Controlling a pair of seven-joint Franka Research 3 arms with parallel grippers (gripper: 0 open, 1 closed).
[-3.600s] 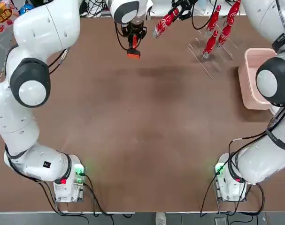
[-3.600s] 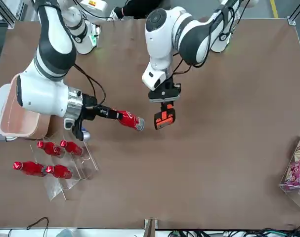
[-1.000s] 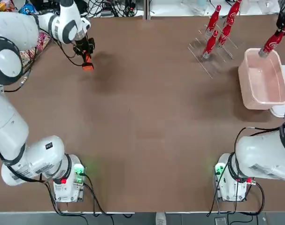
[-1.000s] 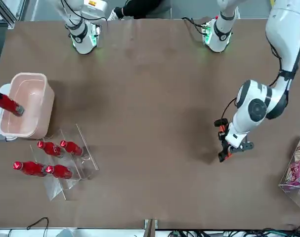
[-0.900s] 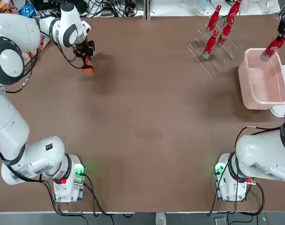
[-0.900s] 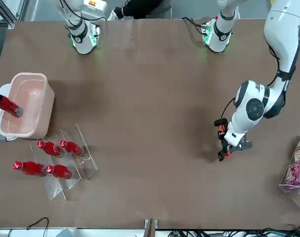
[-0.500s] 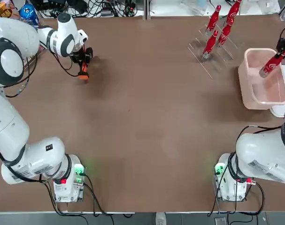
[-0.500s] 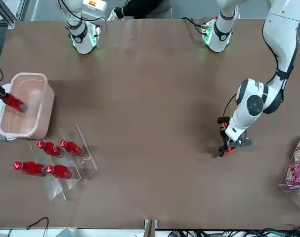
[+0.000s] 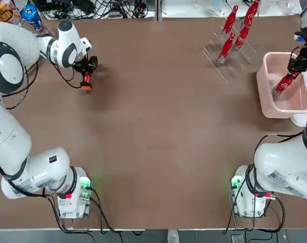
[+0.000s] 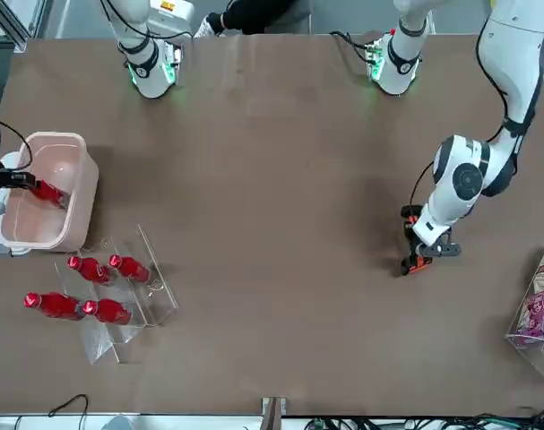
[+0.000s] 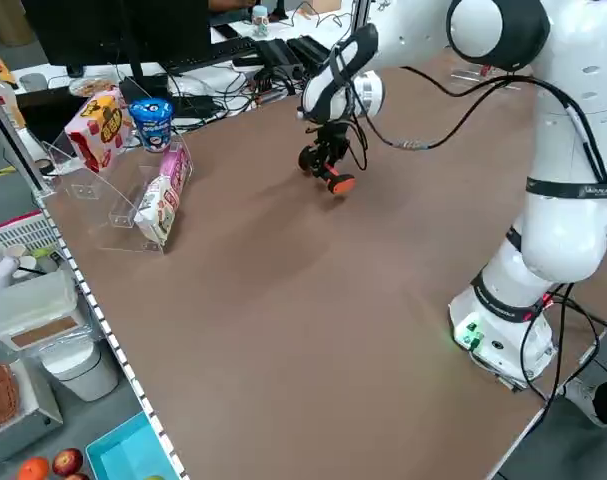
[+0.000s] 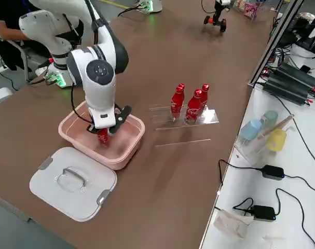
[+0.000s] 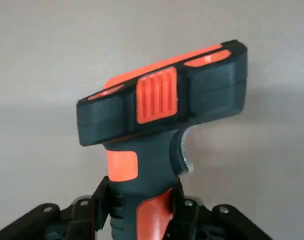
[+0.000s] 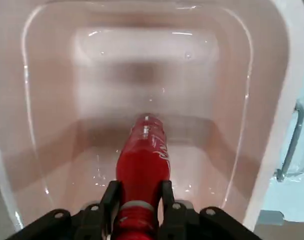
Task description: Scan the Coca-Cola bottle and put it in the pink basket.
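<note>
right gripper (image 14: 139, 200): clamped on the neck end of the Coca-Cola bottle (image 14: 143, 155), hanging right over the pink basket (image 9: 267, 98)
Coca-Cola bottle: tilted, base end dipped down inside the basket; can't tell if it touches the floor of the tub
pink basket: sits at the robot's right edge of the table (image 9: 158, 131), nothing else in it that I can see
white lid (image 12: 71, 181): flat on the table just beside the basket, handle up
left gripper (image 13: 141, 210): closed tight around the grip of the orange-and-black scanner (image 13: 162, 107), over at the far left of the table, scanner head pointing down just above the surface
spare bottles (image 9: 233, 31): four more red ones standing in the clear rack (image 9: 221, 58), near the basket on its far side
snack packs (image 11: 161, 195): in a clear stand at the left edge, well apart from everything else
</note>
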